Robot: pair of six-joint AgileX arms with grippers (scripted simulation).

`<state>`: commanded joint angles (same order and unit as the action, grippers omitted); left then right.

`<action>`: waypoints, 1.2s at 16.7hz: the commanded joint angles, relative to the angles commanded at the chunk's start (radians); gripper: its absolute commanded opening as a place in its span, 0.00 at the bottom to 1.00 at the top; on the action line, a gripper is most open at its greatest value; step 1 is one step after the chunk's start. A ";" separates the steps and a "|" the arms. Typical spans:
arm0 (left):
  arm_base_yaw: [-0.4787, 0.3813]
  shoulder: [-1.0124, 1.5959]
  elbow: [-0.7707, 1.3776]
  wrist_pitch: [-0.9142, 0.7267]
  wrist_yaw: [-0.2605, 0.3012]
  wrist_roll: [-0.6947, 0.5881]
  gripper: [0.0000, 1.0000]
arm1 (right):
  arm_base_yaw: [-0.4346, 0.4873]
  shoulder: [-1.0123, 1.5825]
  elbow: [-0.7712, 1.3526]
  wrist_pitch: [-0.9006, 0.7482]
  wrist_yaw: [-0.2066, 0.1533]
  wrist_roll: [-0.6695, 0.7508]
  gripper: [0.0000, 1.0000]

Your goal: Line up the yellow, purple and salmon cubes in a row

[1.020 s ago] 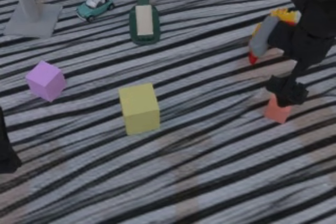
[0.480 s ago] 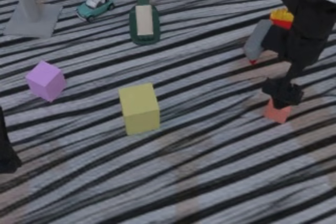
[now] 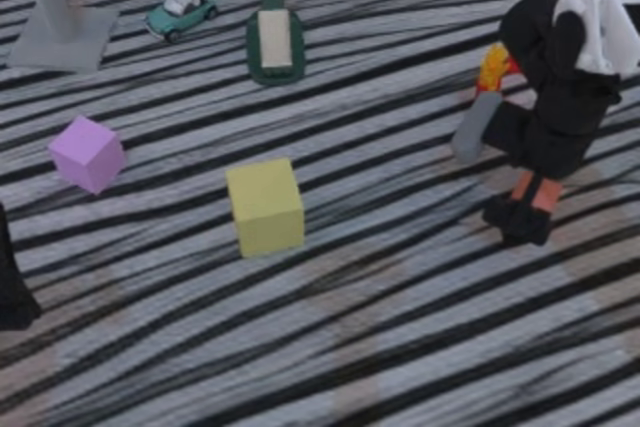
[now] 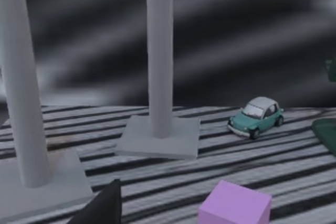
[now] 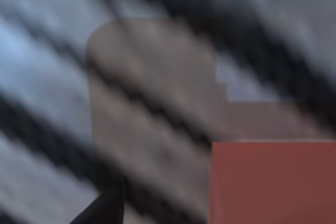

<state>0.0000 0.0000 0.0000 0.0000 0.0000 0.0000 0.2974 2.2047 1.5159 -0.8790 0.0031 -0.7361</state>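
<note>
— Right gripper (image 3: 519, 219), condition?
— Fingers open at the salmon cube (image 3: 532, 187), over the table's right side; only a sliver of the cube shows between arm and fingertips. In the wrist view the cube (image 5: 273, 182) fills a corner.
— Surroundings?
— A red fries carton (image 3: 494, 65) lies tipped just behind the arm. The yellow cube (image 3: 264, 206) sits mid-table, the purple cube (image 3: 88, 153) well left.
— Left gripper (image 3: 12, 302)?
— Parked at the left edge; cannot tell whether its fingers are apart.
</note>
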 joint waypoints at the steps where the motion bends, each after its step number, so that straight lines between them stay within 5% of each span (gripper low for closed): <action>1: 0.000 0.000 0.000 0.000 0.000 0.000 1.00 | 0.000 0.006 -0.009 0.012 0.000 0.000 1.00; 5: 0.000 0.000 0.000 0.000 0.000 0.000 1.00 | 0.000 0.007 -0.010 0.014 0.000 0.000 1.00; 18: 0.000 0.000 0.000 0.000 0.000 0.000 1.00 | 0.000 0.007 -0.010 0.014 0.000 0.000 0.02; 20: 0.000 0.000 0.000 0.000 0.000 0.000 1.00 | 0.000 0.007 -0.010 0.014 0.000 0.000 0.00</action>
<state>0.0000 0.0000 0.0000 0.0000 0.0000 0.0000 0.2977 2.2117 1.5055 -0.8645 0.0032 -0.7360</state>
